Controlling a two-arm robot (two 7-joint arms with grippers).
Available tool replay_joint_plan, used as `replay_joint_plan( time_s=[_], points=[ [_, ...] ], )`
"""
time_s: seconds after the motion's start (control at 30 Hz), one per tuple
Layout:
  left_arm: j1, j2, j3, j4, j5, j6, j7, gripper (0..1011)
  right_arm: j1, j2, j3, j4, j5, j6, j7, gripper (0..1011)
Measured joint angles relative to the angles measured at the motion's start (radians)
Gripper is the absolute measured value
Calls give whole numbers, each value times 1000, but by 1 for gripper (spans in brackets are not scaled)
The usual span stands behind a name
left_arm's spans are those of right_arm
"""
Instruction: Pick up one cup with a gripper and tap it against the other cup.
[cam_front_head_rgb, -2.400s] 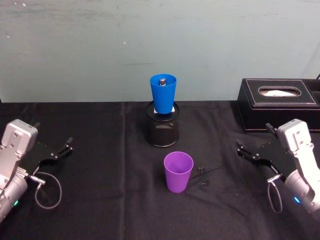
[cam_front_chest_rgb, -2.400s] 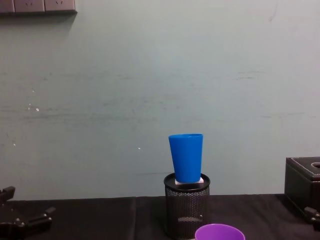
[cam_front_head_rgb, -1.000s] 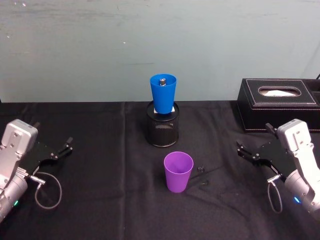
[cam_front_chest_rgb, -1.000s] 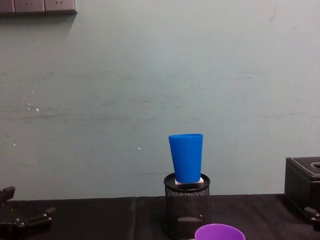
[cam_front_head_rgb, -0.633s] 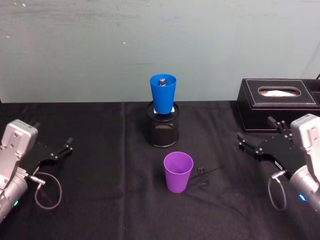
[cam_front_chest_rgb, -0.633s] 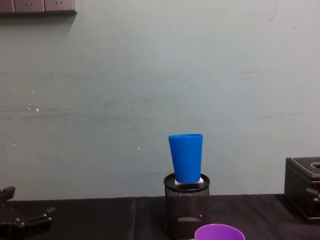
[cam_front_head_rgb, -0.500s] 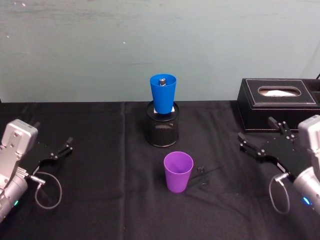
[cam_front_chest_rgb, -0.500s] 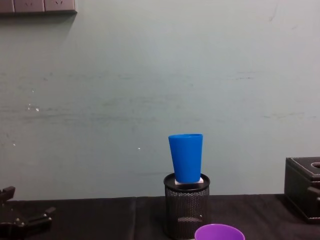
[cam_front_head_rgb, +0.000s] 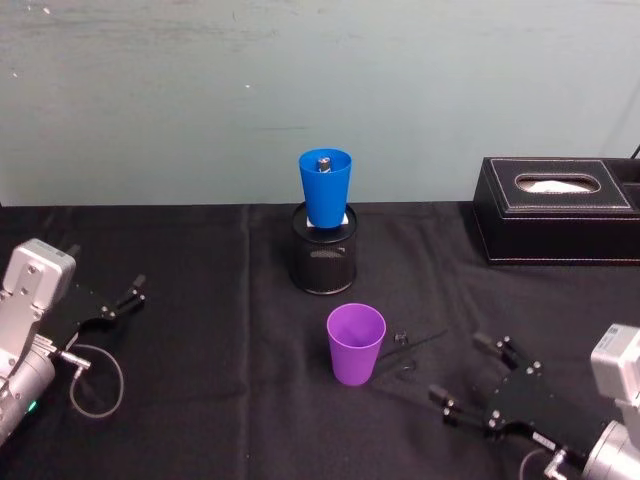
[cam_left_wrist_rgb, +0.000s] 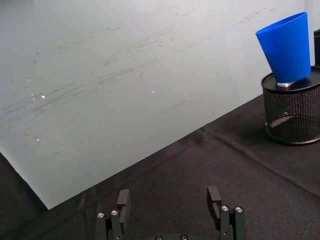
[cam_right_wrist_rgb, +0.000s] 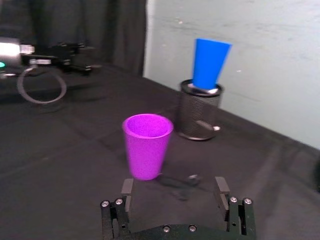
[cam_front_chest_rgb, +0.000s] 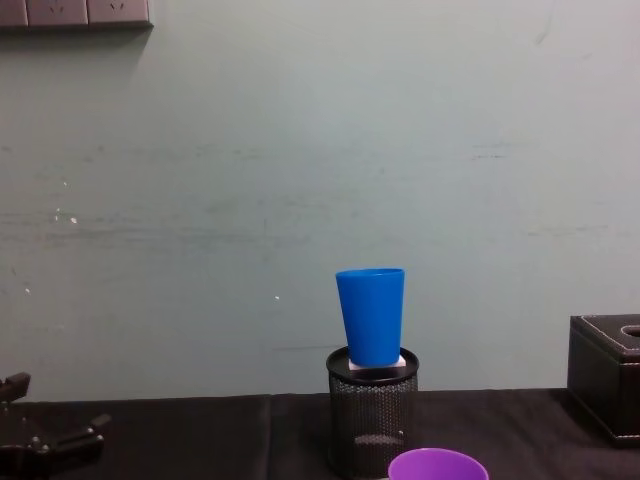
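The purple cup (cam_front_head_rgb: 356, 343) stands upright mid-table, its rim also low in the chest view (cam_front_chest_rgb: 438, 466). The blue cup (cam_front_head_rgb: 325, 187) stands on the top of a black mesh pen holder (cam_front_head_rgb: 323, 262) behind it, and shows in the chest view (cam_front_chest_rgb: 370, 315) too. My right gripper (cam_front_head_rgb: 460, 368) is open, low at the front right, a little right of the purple cup and pointed at it. In its wrist view the open gripper (cam_right_wrist_rgb: 174, 187) faces the purple cup (cam_right_wrist_rgb: 147, 145), with a gap between them. My left gripper (cam_front_head_rgb: 132, 293) rests open at the far left.
A black tissue box (cam_front_head_rgb: 556, 209) stands at the back right. A small dark object (cam_front_head_rgb: 402, 340) lies on the black cloth just right of the purple cup. The wall runs close behind the pen holder.
My right gripper has swung from beside the tissue box down toward the front and left, ending nearer the purple cup. Both cups and the left arm are unmoved.
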Motion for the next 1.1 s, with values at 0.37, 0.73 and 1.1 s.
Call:
replay_joint_plan(
  time_s=[0.37,0.73,1.1],
  points=[
    [0,0,0,0,0,0,0,1000,43,-72,-32,32,-6,40,53,1003],
    [0,0,0,0,0,0,0,1000,140,-171,-63,92,-57,109,57,1003],
    [0,0,0,0,0,0,0,1000,215,-258,-75,175,-108,135,52,1003]
  ],
)
